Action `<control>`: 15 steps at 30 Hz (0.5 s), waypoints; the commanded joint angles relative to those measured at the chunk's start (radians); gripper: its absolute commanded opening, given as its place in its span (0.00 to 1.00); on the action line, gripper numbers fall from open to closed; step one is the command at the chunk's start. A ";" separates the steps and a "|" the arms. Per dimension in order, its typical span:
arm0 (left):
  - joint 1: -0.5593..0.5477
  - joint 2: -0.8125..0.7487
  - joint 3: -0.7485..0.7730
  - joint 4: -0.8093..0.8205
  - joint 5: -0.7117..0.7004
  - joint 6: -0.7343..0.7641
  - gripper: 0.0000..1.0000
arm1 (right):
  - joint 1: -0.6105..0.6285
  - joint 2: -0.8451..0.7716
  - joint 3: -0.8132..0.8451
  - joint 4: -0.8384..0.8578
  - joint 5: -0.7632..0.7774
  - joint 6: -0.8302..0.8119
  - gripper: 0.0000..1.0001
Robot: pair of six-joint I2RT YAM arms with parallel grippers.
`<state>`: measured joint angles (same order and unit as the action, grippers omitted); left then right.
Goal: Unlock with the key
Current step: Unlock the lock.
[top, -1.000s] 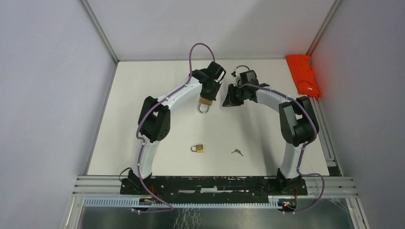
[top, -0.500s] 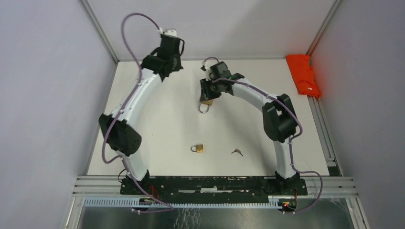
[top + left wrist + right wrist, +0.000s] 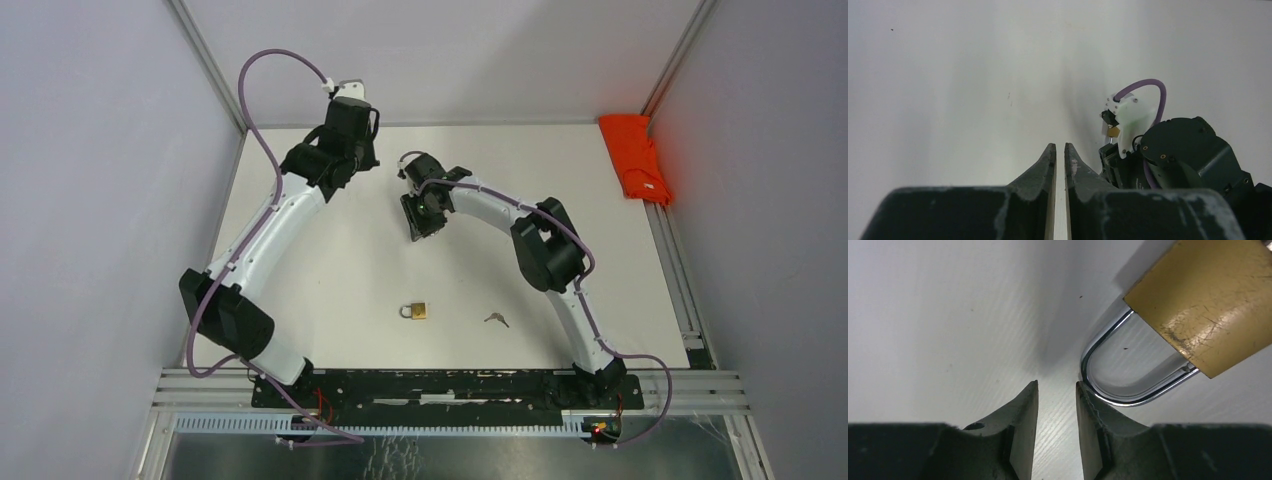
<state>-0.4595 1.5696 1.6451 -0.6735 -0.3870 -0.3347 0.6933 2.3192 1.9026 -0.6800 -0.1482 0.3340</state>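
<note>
Parted a little and gripping nothing at the right gripper [image 3: 1057, 387]; one fingertip [image 3: 1088, 395] seemingly touching the shackle [image 3: 1087, 357] of a brass padlock [image 3: 1208, 305], toward the far middle of the worktop [image 3: 330, 260]. Barely ajar, empty, at the left gripper [image 3: 1056, 150], by the far edge, left of centre. Near the front edge: second padlock [image 3: 414, 311], key [image 3: 496, 320], apart.
</note>
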 commanded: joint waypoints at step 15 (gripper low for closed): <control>0.002 -0.117 -0.040 0.088 0.042 -0.013 0.16 | 0.033 -0.026 0.105 -0.056 0.262 -0.006 0.39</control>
<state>-0.4595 1.4574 1.6157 -0.6273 -0.3683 -0.3344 0.7250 2.2955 1.9285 -0.6949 0.0490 0.3351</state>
